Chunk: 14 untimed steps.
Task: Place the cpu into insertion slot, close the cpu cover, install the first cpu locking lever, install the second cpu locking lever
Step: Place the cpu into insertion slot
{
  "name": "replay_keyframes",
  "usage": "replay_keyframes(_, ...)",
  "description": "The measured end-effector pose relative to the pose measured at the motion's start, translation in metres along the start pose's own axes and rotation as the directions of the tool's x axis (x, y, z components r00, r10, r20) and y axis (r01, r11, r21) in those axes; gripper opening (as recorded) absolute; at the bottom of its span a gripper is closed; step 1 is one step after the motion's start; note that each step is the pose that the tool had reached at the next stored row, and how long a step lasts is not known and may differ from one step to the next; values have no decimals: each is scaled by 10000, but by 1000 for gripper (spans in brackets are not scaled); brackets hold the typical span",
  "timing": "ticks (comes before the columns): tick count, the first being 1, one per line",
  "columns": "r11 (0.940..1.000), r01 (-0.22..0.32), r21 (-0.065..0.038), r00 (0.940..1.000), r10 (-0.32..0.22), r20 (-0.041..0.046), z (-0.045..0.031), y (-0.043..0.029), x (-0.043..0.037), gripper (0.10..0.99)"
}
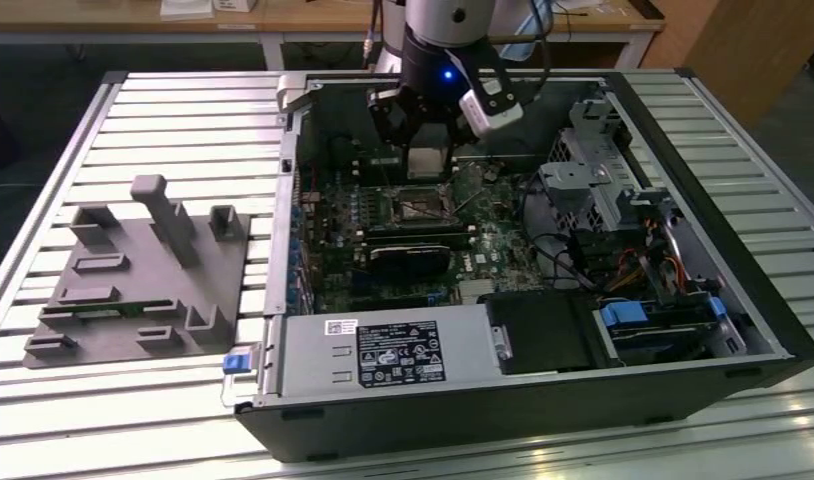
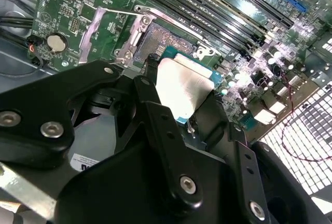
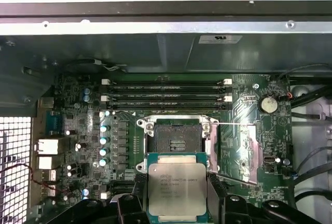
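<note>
Status: no step of the task is complete. The cpu (image 3: 177, 190) is off the board, held above the green motherboard (image 3: 244, 110) and just beside the insertion slot (image 3: 176, 138). It is not squarely over the slot; in the first wrist view its far edge overlaps only the slot's near border. The slot's dark centre is bare, with no chip seated. The cpu cover (image 2: 89, 36) stands swung open to one side of the slot, green board showing through its window in the second wrist view. Two thin rods that I judge to be the locking levers (image 3: 236, 125) lie out alongside the open cover, unlatched. Outstanding, then: seating the chip, closing the cover, and both levers. The gripper (image 3: 177, 203) has its black fingers (image 3: 129, 208) spread widely, one against each of two opposite edges of the cpu. The chip sits flat between them, with its pale metal top facing the first wrist view's camera. Nothing else is in the grasp, and no contact with the board is apparent. In the exterior view the chip hangs inside the open computer case (image 1: 727, 330), slightly to the far side of the slot. The case lies on a slatted table (image 1: 154, 120), with a grey fixture (image 1: 134, 270) well apart on the exterior view's left.
</note>
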State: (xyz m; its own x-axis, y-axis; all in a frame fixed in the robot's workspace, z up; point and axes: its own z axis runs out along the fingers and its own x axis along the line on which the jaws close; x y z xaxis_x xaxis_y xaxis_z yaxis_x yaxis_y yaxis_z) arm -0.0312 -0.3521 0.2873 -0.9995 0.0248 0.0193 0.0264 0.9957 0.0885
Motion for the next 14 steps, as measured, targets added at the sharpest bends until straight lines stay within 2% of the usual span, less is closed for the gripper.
replay_keyframes(14,10000,0,1,10000,0,-1,184,-16,-4,541)
